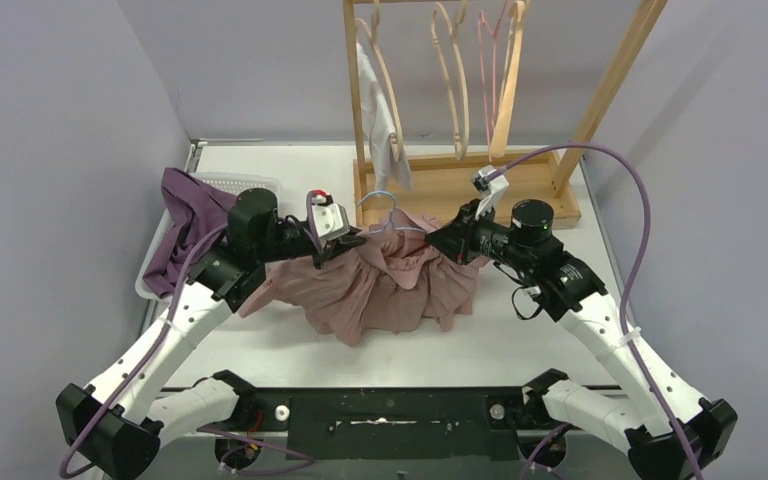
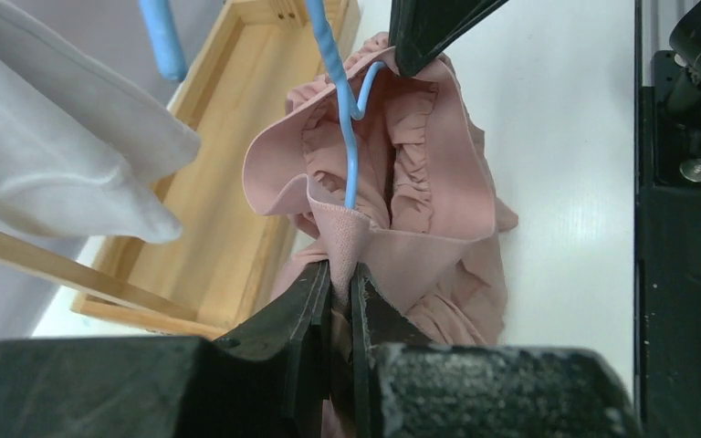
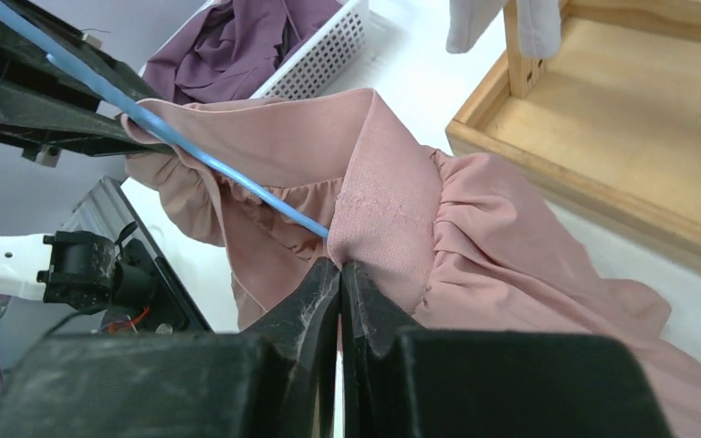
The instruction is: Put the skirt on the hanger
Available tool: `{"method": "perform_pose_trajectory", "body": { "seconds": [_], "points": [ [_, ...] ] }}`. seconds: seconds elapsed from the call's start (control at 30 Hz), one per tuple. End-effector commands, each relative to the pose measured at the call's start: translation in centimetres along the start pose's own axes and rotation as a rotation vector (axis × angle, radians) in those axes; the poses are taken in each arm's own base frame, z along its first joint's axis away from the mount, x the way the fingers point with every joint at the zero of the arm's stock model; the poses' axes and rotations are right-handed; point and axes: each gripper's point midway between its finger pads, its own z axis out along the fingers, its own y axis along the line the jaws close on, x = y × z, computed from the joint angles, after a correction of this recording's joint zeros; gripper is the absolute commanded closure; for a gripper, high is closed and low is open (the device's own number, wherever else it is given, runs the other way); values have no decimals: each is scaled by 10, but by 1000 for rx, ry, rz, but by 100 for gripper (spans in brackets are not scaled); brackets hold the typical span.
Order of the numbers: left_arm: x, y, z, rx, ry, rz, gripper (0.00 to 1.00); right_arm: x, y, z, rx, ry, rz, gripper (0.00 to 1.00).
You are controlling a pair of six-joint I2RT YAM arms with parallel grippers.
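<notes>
A pink skirt (image 1: 380,285) hangs bunched over the middle of the table, its waistband stretched between both grippers. My left gripper (image 1: 340,243) is shut on the waistband's left end (image 2: 340,239). My right gripper (image 1: 442,240) is shut on the right end (image 3: 379,214). A light blue wire hanger (image 1: 388,213) sits in the waistband opening, its hook up. Its blue arm (image 2: 350,155) runs inside the gathered band toward my left jaws, and the other arm (image 3: 192,151) ends at the fabric by my right jaws. The hanger's lower part is hidden by cloth.
A wooden rack (image 1: 460,170) with several wooden hangers and a white garment (image 1: 378,110) stands just behind the skirt. A white basket (image 1: 245,183) holding purple cloth (image 1: 188,225) sits at the left. The table's near edge carries the arm bases.
</notes>
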Motion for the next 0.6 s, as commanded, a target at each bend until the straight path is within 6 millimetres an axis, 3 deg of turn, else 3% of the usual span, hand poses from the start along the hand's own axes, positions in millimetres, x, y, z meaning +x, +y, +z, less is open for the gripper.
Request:
{"method": "perform_pose_trajectory", "body": {
  "seconds": [0.0, 0.17, 0.23, 0.37, 0.47, 0.57],
  "points": [
    [-19, -8, 6, 36, -157, 71, 100, 1, 12, -2, -83, -41, -105, 100],
    [35, -27, 23, 61, -213, -62, 100, 61, -9, 8, -108, 71, -182, 100],
    [51, -33, 26, 78, -197, -95, 100, 70, -12, 10, -122, 108, -229, 91],
    [64, -42, 29, 128, -173, -106, 100, 59, -19, 15, -97, 126, -323, 66],
    [70, -47, 29, 165, -147, -104, 100, 42, -16, 21, -122, 91, -413, 61],
    [70, -52, 28, 197, -146, -99, 100, 42, -2, 27, -239, 85, -491, 60]
  ]
}}
